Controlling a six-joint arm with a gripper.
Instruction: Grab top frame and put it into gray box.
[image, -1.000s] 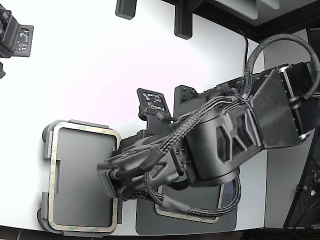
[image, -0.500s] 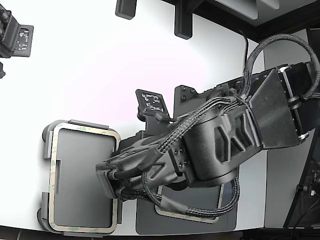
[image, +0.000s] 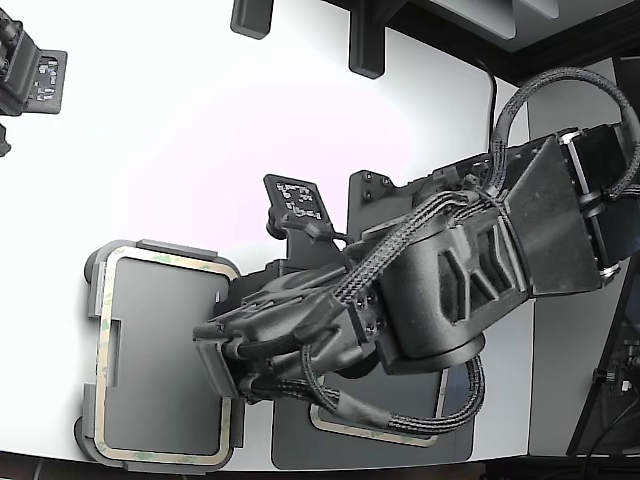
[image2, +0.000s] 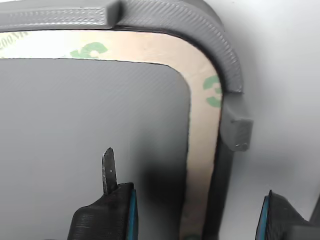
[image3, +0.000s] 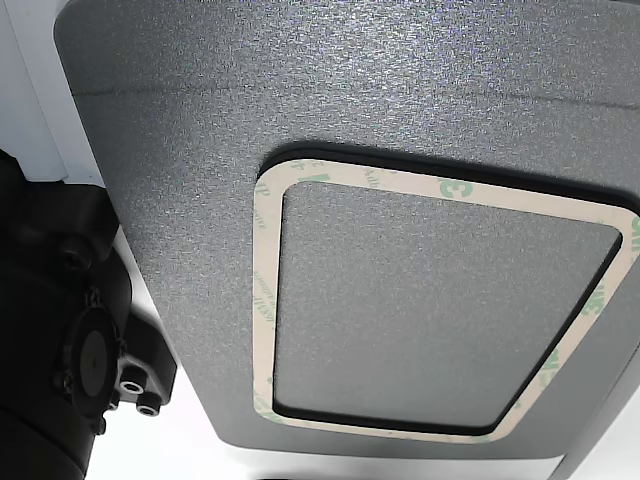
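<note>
Frame (image: 168, 262) lying flat inside gray box (image: 92, 300), cream border tracing the box's inner wall, greenish print showing along it. Sitting at the exterior view's lower left on the white table (image: 160, 130). Wrist view showing one rounded corner of that frame (image2: 202, 95) tucked under the box's raised wall (image2: 220, 45), a short tab (image2: 238, 131) sticking out beside it. Claw (image2: 192, 210) hovering over the box edge, spread wide: one finger over the box floor, the other outside the wall, nothing pinched, frame border passing between them below. Thin metal tip (image2: 108, 170) rising from the inner finger. Arm (image: 440, 290) reaching in from the exterior view's right, covering most of a darker mat (image: 300, 445). Other view showing another frame (image3: 262, 290) resting on the dark mat (image3: 180, 200).
</note>
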